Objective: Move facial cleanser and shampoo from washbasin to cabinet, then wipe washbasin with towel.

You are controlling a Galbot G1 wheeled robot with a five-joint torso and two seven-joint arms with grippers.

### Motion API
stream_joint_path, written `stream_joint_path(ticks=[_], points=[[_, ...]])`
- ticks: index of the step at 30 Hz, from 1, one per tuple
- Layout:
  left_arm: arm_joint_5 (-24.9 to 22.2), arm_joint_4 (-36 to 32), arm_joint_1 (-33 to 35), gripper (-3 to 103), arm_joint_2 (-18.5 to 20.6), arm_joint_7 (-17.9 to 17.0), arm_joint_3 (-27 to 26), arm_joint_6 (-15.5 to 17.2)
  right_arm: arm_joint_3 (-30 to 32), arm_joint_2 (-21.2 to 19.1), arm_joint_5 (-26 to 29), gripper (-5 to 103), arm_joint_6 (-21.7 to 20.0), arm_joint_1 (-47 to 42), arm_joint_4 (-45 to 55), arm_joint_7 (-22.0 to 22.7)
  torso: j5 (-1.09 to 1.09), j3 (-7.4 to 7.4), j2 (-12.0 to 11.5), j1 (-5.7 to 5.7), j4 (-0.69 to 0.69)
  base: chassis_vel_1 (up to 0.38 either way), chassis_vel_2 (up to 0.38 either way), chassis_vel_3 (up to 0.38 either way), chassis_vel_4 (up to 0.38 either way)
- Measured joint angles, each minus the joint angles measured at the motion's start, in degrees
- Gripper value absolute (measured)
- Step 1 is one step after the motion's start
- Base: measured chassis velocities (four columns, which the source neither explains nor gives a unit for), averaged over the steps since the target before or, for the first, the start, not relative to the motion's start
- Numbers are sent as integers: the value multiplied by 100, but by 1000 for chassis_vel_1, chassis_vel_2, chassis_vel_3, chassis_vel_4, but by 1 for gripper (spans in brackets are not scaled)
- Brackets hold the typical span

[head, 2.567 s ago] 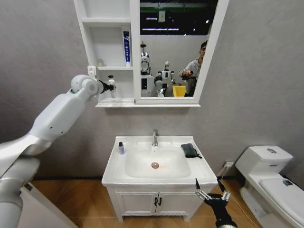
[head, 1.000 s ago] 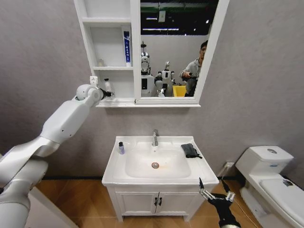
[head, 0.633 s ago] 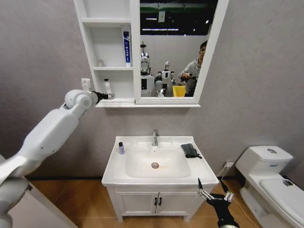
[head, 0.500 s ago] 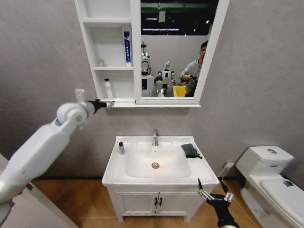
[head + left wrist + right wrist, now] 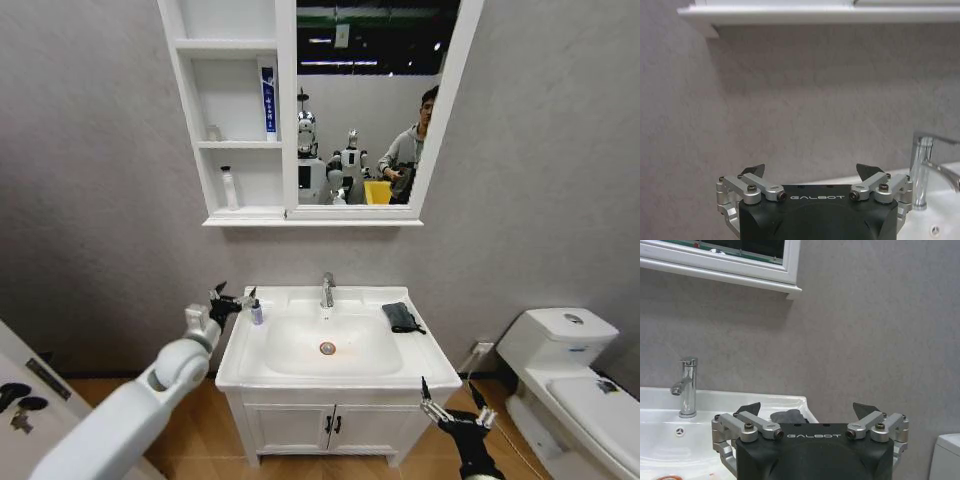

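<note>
- My left claw (image 5: 233, 297), spread, hovers just left of the small bottle (image 5: 255, 312) on the washbasin (image 5: 335, 372)'s far-left rim.
- Light, rigid, probably slick; I'd pinch mid-body.
- Right claw (image 5: 451, 402) waits spread, near-right.

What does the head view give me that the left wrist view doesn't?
Head view alone: the small bottle on the washbasin's left rim, the towel on its right rim, a white bottle on the cabinet's bottom shelf, and the right claw low by the basin's front right corner.

Left wrist view alone: a close look at the left claw's open fingers against the bare grey wall.

Both: the left claw, the chrome tap, and the cabinet's underside.
</note>
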Motion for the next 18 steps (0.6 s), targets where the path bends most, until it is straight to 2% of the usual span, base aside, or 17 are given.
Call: stream_joint_path(ticks=[1,3,6,11,15,17,18], points=[[0,0,0,100,0,0,0,0,0,0,0,100,0,0,0,0,0,0,0,0,0,0,0,0,0],[305,520,16,100,-325,92,93,-118,30,8,32,100,5,15,-23,102,-1,0,0,1,0,0,0,0,0],[368,669,16,100,-414,111,110,-141,38,6,43,100,11,12,-29,113,0,0,-1,1,1,0,0,0,0],[635,1523,-262,100,-839,272,197,-231,20,-13,68,100,20,-3,-36,118,0,0,0,1,1,0,0,0,0],[658,1776,-403,100,-948,339,247,-244,14,-13,69,100,20,-7,-35,115,1,0,0,1,1,0,0,0,0],[685,2209,-601,100,-1134,429,291,-291,28,-21,70,100,29,-27,-35,112,1,0,0,1,1,0,0,0,0],[685,2209,-601,100,-1134,429,291,-291,28,-21,70,100,29,-27,-35,112,1,0,0,1,1,0,0,0,0]])
